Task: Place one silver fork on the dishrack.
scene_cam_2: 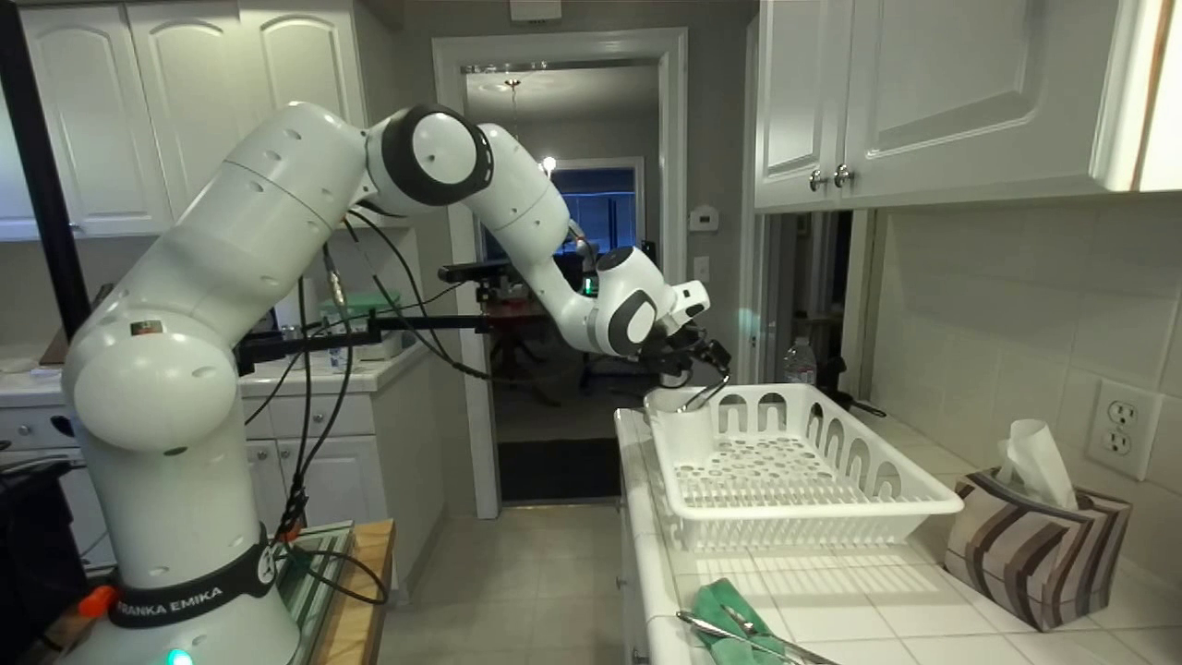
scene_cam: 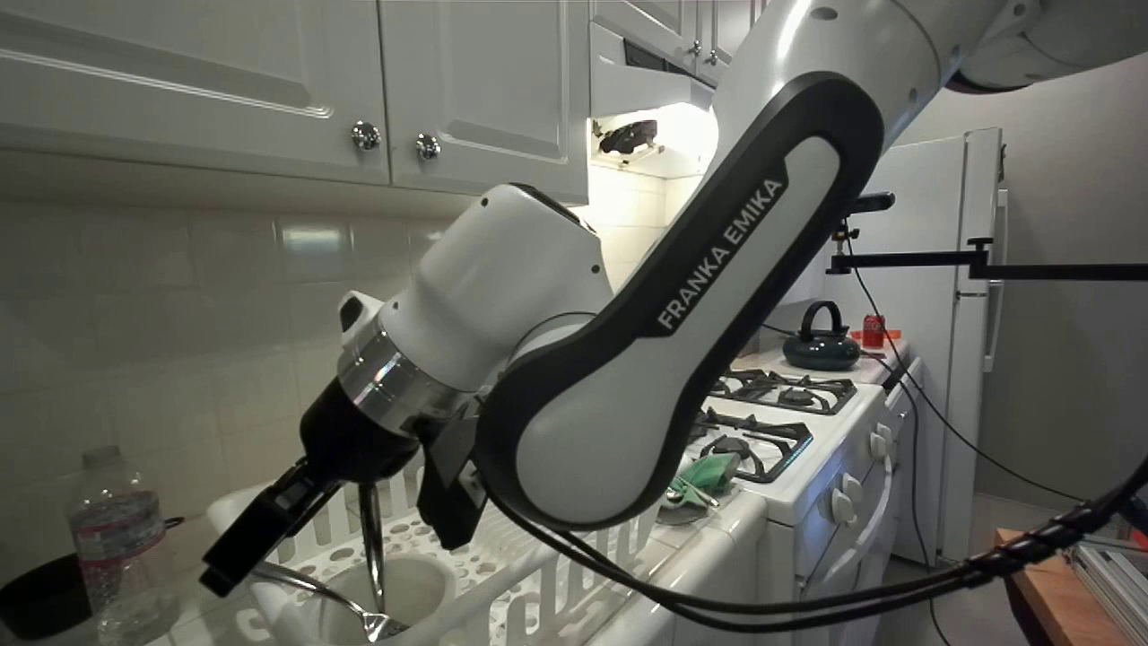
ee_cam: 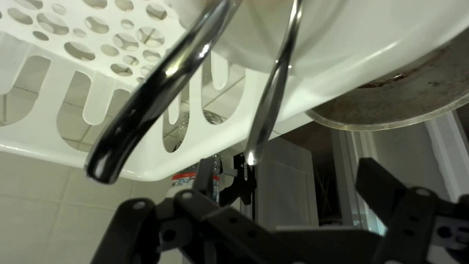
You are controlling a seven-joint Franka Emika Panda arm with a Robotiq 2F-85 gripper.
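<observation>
Inside the rack (scene_cam_2: pixel 822 511), the fork (scene_cam: pixel 325 590) slanted up from the cup (scene_cam_2: pixel 688 439); with the fingers (ee_cam: pixel 379 187) spread and empty, backing off straight, without brushing the fork, seemed wisest.

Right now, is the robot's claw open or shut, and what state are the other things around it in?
Gripper: open
Fork: leaning tines-down in the cup of the dishrack, not gripped
Thicker utensil: in the same cup, handle up
Bottle: upright
Tissue box: open, a tissue poking up
Cloth: crumpled
Cupboards: shut
Hood light: on
</observation>
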